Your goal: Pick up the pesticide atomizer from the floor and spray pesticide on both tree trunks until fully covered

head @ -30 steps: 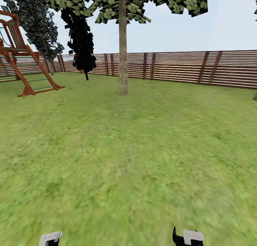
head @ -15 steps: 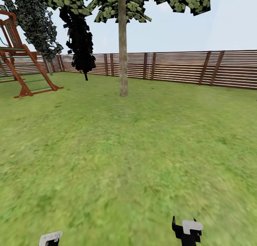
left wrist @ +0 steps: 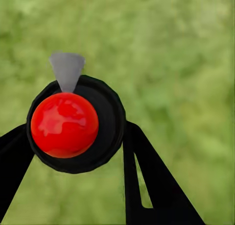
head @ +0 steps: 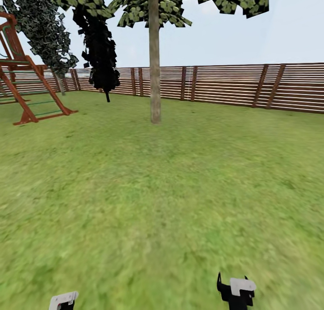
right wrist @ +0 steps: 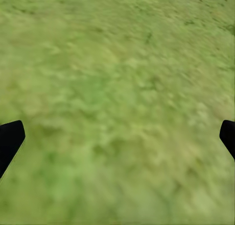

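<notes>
The left gripper (left wrist: 73, 141) grips the atomizer (left wrist: 64, 124) (red top showing), right gripper (right wrist: 117, 137) spread empty; the trunk (head: 155, 76) stands well ahead, slightly left.

Standing far ahead on the grass (head: 162, 202), a little left of the middle: a tree trunk (head: 155, 58). Running behind it, side to side: the fence (head: 225, 85). Sitting at the far left: a climbing frame (head: 27, 85), with a thin tree (head: 101, 53) between it and the trunk. Sitting between the left fingers (left wrist: 147, 171), touching both, over grass: the atomizer (left wrist: 76, 124).
</notes>
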`<state>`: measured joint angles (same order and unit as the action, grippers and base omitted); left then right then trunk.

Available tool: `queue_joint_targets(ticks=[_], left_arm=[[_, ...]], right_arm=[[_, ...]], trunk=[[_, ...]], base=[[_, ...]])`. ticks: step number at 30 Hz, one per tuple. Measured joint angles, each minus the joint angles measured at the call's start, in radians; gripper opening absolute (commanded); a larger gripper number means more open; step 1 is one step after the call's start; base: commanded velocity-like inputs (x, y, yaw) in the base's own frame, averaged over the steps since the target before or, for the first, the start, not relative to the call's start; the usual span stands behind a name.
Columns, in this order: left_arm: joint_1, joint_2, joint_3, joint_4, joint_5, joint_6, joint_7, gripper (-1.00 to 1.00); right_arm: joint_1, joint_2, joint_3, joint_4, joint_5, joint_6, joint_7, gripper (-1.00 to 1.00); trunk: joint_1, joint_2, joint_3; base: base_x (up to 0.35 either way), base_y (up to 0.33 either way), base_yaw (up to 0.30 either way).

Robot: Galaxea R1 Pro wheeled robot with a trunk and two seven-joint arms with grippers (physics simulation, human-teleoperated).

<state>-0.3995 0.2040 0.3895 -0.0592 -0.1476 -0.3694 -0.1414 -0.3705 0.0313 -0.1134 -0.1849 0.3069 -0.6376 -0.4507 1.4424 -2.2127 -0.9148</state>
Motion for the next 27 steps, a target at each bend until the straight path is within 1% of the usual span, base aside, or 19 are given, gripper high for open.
queue_joint_targets(ticks=[27], left_arm=[[0.000, 0.000, 0.000, 0.000, 0.000, 0.000, 0.000, -1.00]], right_arm=[[0.000, 0.002, 0.000, 0.000, 0.000, 0.000, 0.000, 1.00]], trunk=[[0.000, 0.000, 0.000]], base=[[0.338, 0.000, 0.000]])
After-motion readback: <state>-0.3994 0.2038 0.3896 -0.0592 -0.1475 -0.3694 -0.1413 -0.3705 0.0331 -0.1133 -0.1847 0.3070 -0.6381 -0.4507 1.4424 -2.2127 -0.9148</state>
